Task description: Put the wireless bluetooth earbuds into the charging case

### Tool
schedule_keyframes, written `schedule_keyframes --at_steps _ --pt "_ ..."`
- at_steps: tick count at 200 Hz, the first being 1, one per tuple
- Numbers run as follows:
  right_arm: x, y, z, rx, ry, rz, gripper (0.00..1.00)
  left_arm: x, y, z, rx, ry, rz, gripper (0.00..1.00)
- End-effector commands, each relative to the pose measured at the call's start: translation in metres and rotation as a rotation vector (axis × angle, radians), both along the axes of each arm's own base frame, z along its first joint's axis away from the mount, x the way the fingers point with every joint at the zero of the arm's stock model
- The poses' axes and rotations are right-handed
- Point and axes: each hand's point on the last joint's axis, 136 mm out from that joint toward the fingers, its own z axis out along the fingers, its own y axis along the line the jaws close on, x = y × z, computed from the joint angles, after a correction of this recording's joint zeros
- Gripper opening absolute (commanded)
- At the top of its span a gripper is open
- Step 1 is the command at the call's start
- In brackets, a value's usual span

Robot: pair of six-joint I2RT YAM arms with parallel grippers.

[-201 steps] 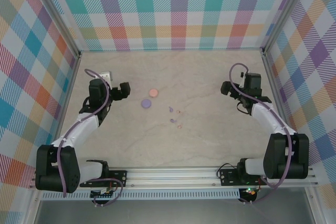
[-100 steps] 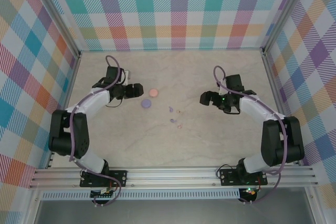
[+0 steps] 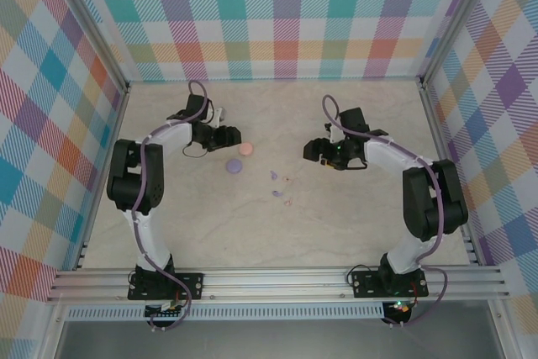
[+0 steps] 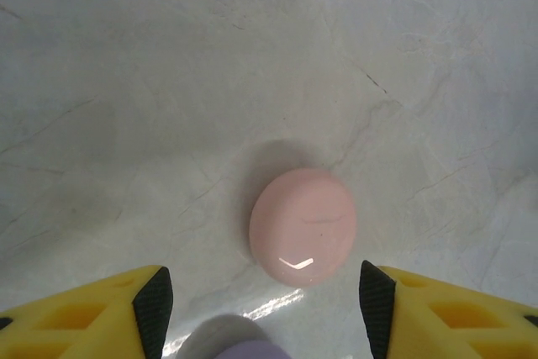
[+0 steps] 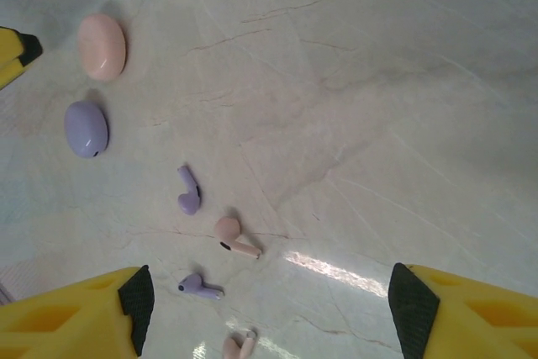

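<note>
Right pincer (image 5: 269, 302) spread, empty; earbuds (image 5: 189, 191) scattered on surface (image 5: 378, 81), axes mixed, between both pincers, toward the near edge; right arm nearer. Left pincer (image 4: 262, 307) spread, facing pink charging case (image 4: 303, 224), not touching.

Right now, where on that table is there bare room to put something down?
The wide near stretch of table, between the earbuds and the rail at the arms' bases, is bare. So is the far strip along the plaid back wall. The middle is crowded: pink disc, purple disc and earbuds lie between the left gripper and right gripper.
</note>
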Motion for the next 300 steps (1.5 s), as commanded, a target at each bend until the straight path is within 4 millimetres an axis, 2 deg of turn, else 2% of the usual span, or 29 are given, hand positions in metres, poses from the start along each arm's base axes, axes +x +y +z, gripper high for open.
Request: schedule_keyframes --at_steps 1,66,131,165,190,226,267,300 --pt "0.001 0.012 0.007 0.042 0.024 0.015 0.74 -0.005 -0.019 -0.001 -0.065 0.049 -0.045 0.61" --pt "0.0 0.017 0.005 0.042 0.025 0.027 0.73 -0.01 -0.04 -0.017 -0.13 0.11 -0.105 0.56" --pt "0.001 0.026 0.003 0.064 0.033 0.046 0.73 -0.017 -0.059 -0.019 -0.139 0.129 -0.145 0.51" --pt "0.008 0.039 0.005 0.099 0.036 0.075 0.72 -0.017 -0.061 -0.016 -0.134 0.128 -0.135 0.51" --pt "0.016 0.052 0.004 0.118 0.044 0.098 0.7 -0.01 -0.053 -0.013 -0.101 0.101 -0.078 0.54" --pt "0.03 0.072 -0.002 0.153 0.083 0.118 0.59 -0.002 -0.044 -0.011 -0.117 0.098 -0.006 0.54" --pt "0.044 0.1 -0.013 0.165 0.127 0.151 0.41 -0.003 -0.044 -0.01 -0.137 0.104 0.013 0.5" --pt "0.055 0.121 -0.021 0.176 0.162 0.174 0.31 -0.007 -0.042 -0.009 -0.133 0.104 0.023 0.45"
